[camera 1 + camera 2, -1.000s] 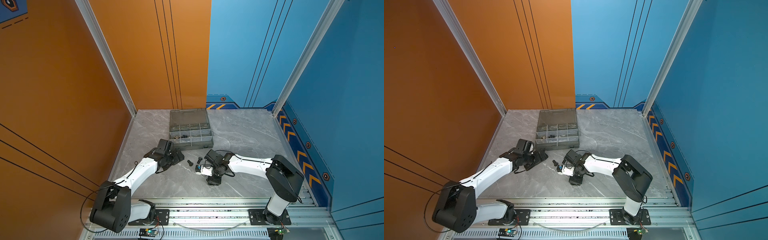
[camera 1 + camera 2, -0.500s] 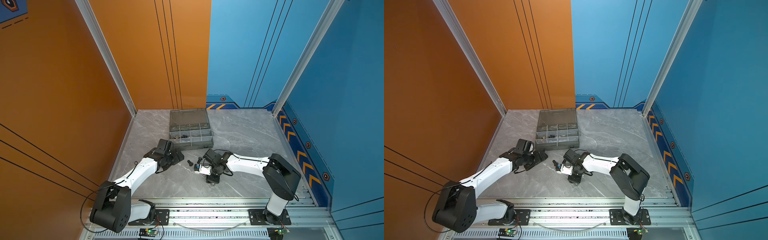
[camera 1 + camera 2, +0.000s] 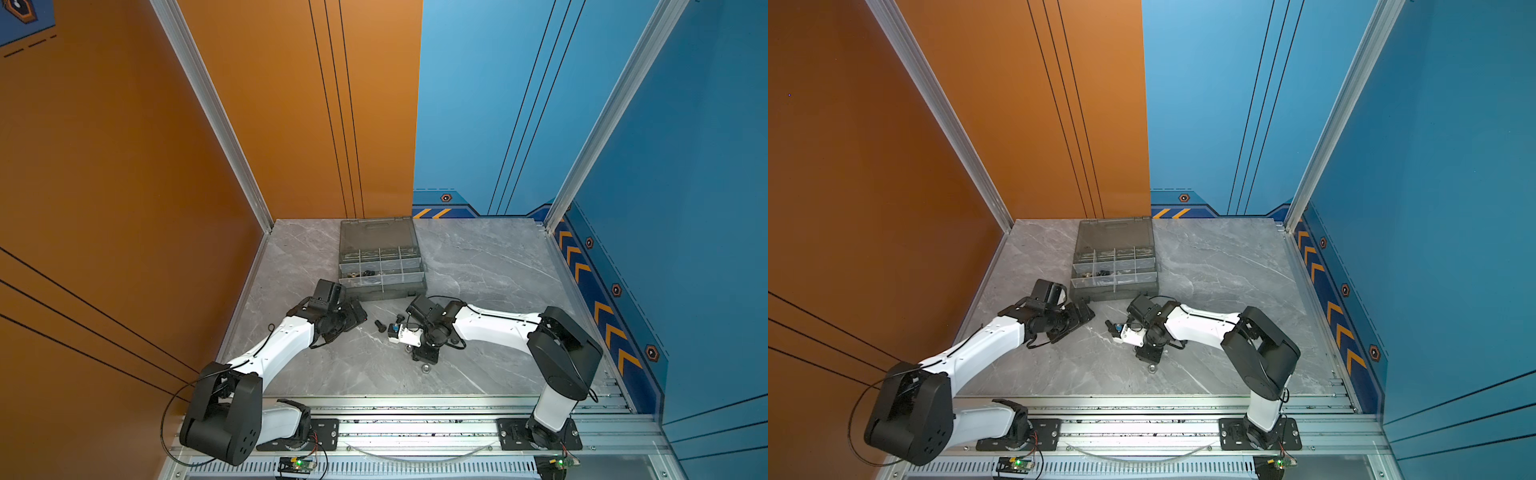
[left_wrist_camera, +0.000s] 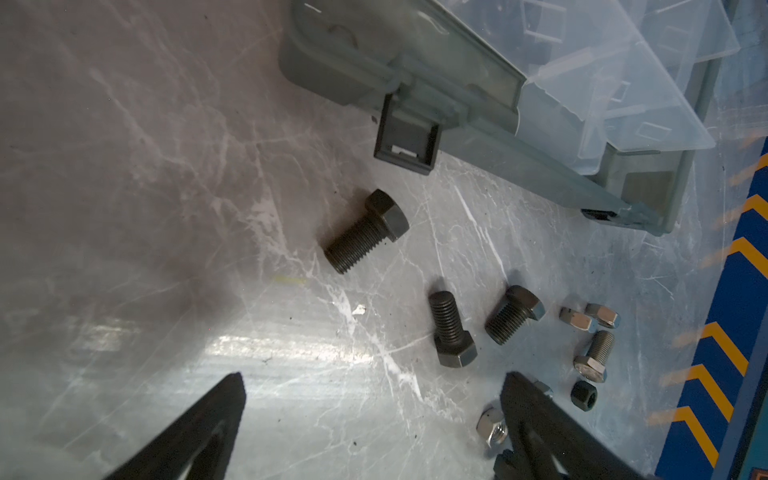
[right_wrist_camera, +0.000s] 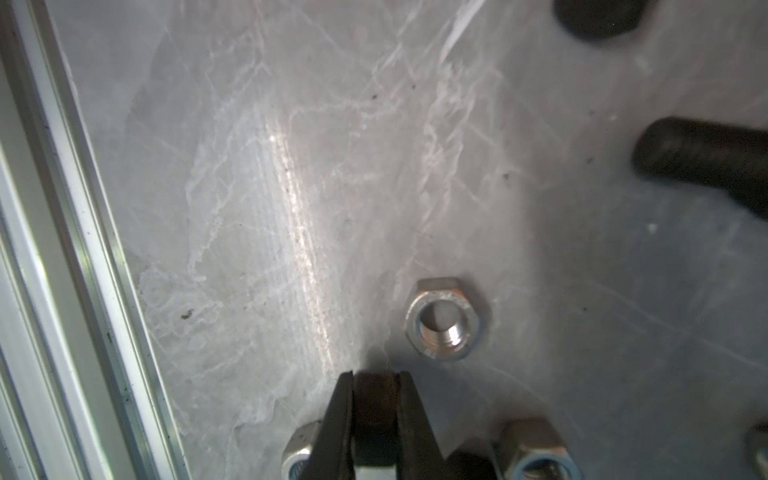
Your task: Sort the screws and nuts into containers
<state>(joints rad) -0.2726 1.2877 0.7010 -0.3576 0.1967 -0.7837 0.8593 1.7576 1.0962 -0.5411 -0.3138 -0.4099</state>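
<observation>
In both top views the open organiser case (image 3: 380,286) (image 3: 1115,289) sits at the middle of the frame, toward the back of the marble table (image 3: 498,270). Its smoky lid (image 3: 376,235) is laid back toward the rear wall. The loose hardware lies just below the case's front edge, in the gap between the two arms. The left gripper (image 3: 360,318) is low at the case's lower-left corner, close to the front wall but apart from it. In the left wrist view its fingers (image 4: 208,428) are spread wide and hold nothing. Three black bolts (image 4: 365,230) lie beyond them on the marble, each apart from the others and clear of the case's latch (image 4: 407,137). A silver bolt (image 4: 594,357), two silver nuts (image 4: 588,318) and a black nut (image 4: 584,395) cluster near the blue floor stripe. The right gripper (image 3: 424,356) (image 5: 376,374) points down at lower centre of the top views. Its fingers are pinched on a small dark part (image 5: 376,411); whether that is a nut cannot be told. A silver nut (image 5: 442,320) lies flat just beyond the tips, not touching them. More silver nuts (image 5: 536,453) crowd either side of the fingers. The aluminium front rail (image 5: 62,249) runs near that cluster. The back right part of the table, from the case out to the chevron-marked wall, is bare.
</observation>
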